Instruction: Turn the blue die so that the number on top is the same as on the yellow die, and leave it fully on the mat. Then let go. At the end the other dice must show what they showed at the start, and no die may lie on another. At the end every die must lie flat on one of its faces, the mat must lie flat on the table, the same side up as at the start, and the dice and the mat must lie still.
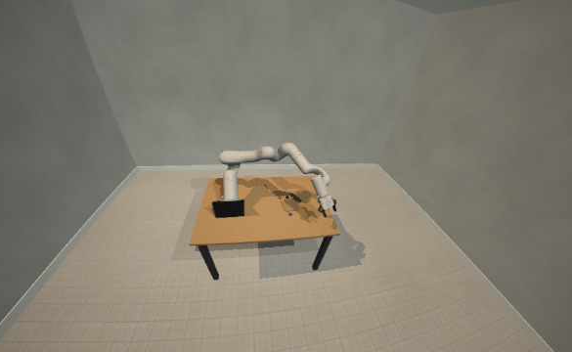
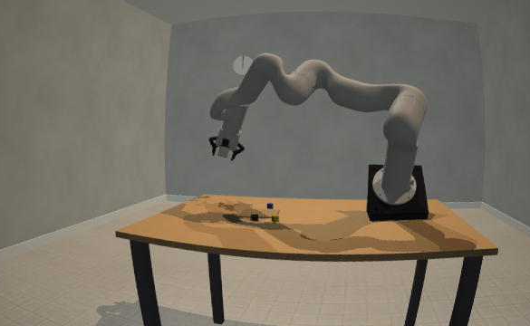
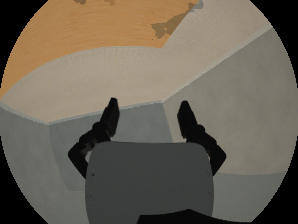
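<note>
A white robot arm holds its tool [image 2: 226, 151] high above the wooden surface [image 2: 337, 244], jaws spread wide and empty. The small blue die [image 2: 270, 206] sits near a yellow die [image 2: 274, 218] and a black one [image 2: 255, 217]. It looks light, rigid and smooth; grip two opposite flat faces. No containers appear.

Top view high, far; exterior near table [image 2: 165, 235] level; both share it

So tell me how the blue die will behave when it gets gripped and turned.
The blue die looks like a tiny rigid cube, so probably light. Flat faces suggest it tips rather than rolls. Against the wide-open end effector it's small, so it may slip or twist.
</note>
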{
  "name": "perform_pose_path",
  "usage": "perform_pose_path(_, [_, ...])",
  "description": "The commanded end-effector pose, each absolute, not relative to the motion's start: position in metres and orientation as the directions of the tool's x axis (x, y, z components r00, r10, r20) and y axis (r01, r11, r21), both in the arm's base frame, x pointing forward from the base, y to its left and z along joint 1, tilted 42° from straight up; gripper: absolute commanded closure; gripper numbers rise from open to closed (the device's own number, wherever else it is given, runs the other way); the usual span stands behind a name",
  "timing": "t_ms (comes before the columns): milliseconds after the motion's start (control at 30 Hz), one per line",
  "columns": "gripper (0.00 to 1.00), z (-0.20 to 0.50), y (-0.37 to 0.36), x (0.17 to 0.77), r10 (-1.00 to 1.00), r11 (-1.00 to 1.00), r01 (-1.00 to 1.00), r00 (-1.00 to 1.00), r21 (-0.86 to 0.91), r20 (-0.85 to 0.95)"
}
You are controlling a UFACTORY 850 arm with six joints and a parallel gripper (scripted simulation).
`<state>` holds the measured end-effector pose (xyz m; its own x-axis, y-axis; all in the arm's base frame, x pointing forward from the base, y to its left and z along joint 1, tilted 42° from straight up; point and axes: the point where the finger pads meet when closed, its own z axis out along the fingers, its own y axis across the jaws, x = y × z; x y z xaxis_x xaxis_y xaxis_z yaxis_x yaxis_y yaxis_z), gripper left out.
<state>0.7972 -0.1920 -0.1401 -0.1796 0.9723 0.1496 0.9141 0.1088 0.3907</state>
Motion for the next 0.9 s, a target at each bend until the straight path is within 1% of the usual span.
perform_pose_path(0, [0.00, -0.139, -0.193, 0.798, 0.973, 0.108, 0.913, -0.179, 0.393, 0.148])
perform_pose_path(567, [0.00, -0.139, -0.193, 0.798, 0.973, 0.107, 0.914, -0.178, 0.392, 0.150])
perform_pose_path(633, [0.00, -0.138, -0.188, 0.791, 0.972, 0.079, 0.924, -0.155, 0.373, 0.179])
perform_pose_path(733, [0.00, -0.131, -0.169, 0.762, 0.957, -0.026, 0.956, -0.060, 0.292, 0.282])
perform_pose_path(867, [0.00, -0.125, -0.155, 0.741, 0.939, -0.095, 0.970, 0.012, 0.224, 0.345])
